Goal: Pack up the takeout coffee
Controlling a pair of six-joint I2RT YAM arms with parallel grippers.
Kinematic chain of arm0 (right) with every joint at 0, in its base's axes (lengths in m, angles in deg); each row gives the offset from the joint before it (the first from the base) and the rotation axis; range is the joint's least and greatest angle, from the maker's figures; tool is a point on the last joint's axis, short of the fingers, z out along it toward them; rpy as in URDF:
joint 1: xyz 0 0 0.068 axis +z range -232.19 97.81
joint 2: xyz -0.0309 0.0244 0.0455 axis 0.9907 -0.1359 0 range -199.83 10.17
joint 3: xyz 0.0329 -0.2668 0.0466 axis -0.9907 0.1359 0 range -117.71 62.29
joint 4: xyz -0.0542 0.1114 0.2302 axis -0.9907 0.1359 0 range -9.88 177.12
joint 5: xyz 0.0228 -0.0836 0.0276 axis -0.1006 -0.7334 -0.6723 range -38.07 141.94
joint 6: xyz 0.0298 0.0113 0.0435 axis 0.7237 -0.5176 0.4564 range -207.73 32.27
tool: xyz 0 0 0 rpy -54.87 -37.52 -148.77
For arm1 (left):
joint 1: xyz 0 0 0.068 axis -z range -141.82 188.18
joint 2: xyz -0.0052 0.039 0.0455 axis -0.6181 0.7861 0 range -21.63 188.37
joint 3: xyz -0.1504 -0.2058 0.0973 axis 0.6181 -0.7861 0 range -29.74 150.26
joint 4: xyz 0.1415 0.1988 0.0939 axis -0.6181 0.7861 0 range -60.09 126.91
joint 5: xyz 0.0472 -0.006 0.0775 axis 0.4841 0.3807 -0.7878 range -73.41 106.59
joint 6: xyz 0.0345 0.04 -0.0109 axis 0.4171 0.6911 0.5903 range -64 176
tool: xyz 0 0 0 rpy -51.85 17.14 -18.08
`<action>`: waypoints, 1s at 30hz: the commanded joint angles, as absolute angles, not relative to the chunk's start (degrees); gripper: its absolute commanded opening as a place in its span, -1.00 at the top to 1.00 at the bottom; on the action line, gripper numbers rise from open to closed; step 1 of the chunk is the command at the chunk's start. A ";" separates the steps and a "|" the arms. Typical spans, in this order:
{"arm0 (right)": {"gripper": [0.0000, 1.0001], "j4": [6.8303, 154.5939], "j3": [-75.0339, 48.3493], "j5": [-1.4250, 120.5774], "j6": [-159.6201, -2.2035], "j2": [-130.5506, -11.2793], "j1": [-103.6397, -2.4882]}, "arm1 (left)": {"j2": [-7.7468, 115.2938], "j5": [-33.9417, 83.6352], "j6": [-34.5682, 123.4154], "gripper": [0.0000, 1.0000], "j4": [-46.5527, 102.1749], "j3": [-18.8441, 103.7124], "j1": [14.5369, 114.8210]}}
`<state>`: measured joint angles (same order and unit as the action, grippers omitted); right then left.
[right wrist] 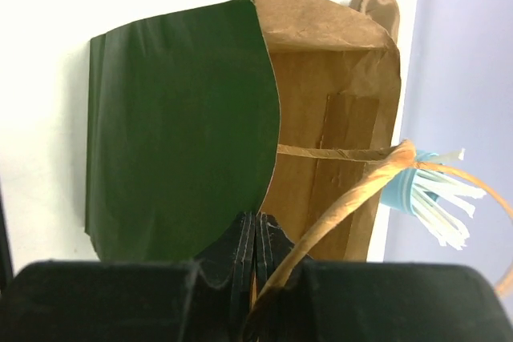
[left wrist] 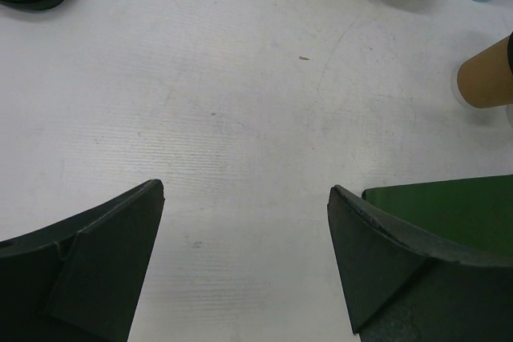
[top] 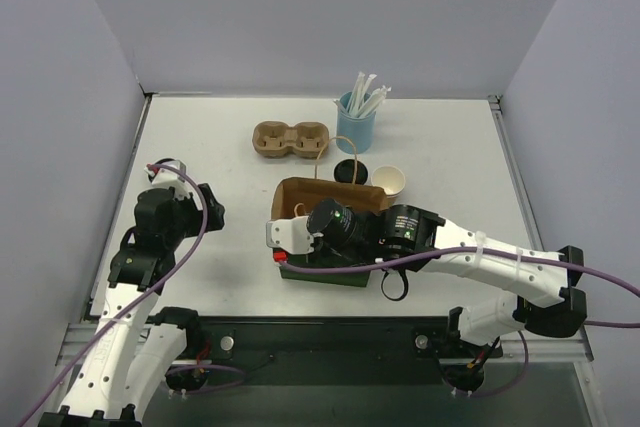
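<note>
The takeout coffee (top: 388, 181), a small tan cup with a black lid, stands on the table just behind the paper bag (top: 325, 197). It also shows at the right edge of the left wrist view (left wrist: 483, 78). The bag is green outside and brown inside, and it stands open. My right gripper (top: 288, 243) is shut on the bag's near handle; in the right wrist view (right wrist: 258, 226) the fingers pinch the twine. My left gripper (top: 210, 209) is open and empty left of the bag, with bare table between its fingers (left wrist: 246, 190).
A brown two-hole cup carrier (top: 291, 140) lies behind the bag. A light-blue cup of white straws (top: 355, 122) stands to the carrier's right. The takeout coffee's black round lid (top: 350, 171) shows between the bag and the blue cup. Walls close off the table's back and sides.
</note>
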<state>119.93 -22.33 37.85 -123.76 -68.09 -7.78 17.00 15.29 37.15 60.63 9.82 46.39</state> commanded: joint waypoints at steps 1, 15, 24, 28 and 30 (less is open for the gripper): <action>1.00 118.97 -21.91 29.17 -123.23 -68.76 -6.78 | 15.99 13.77 36.84 -0.87 60.15 11.57 46.70; 0.76 114.13 -15.93 34.09 -127.46 -64.72 -7.75 | 15.55 12.19 36.76 -0.88 60.50 11.49 47.41; -0.31 114.57 -20.41 43.49 -120.43 -60.16 -7.75 | 17.03 9.29 37.28 -0.86 63.66 14.20 48.29; -0.39 115.01 -21.12 45.96 -114.73 -56.03 -7.75 | 21.69 10.61 36.58 -0.82 70.33 21.84 48.29; -0.39 114.83 -21.38 45.26 -111.65 -54.97 -7.75 | 24.49 11.84 36.67 -0.78 72.18 27.29 48.29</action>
<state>114.49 -18.50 44.03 -119.26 -59.22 -7.58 20.89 10.87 37.04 68.42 17.38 48.00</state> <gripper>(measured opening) 0.693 0.901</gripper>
